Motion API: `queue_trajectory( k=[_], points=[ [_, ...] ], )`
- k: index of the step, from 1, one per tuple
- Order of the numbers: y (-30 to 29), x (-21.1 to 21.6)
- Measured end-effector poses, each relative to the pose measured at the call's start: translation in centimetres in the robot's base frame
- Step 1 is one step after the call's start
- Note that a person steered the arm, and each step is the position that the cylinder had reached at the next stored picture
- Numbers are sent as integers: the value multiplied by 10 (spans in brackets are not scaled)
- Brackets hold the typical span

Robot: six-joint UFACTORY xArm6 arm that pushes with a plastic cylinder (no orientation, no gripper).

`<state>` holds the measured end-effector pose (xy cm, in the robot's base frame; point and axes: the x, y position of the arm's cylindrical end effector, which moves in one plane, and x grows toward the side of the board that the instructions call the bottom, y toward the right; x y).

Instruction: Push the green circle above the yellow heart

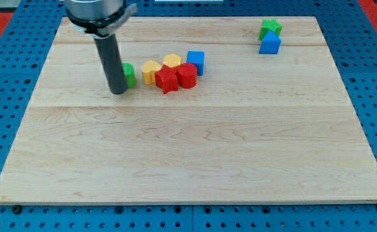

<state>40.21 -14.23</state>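
My tip (118, 92) is standing just left of the green circle (129, 75), hiding part of it — no gripper, only a bare rod. The yellow heart (151, 71) is sitting just right. I judge a short push toward the view's top, then rightward, is safest — avoiding the red blocks (176, 77).
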Motion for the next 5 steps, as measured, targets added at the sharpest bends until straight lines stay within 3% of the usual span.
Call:
queue_trajectory(
  k=[2, 4, 5],
  points=[
    [6, -35],
    [-51, -49],
    [-30, -59]
  ],
)
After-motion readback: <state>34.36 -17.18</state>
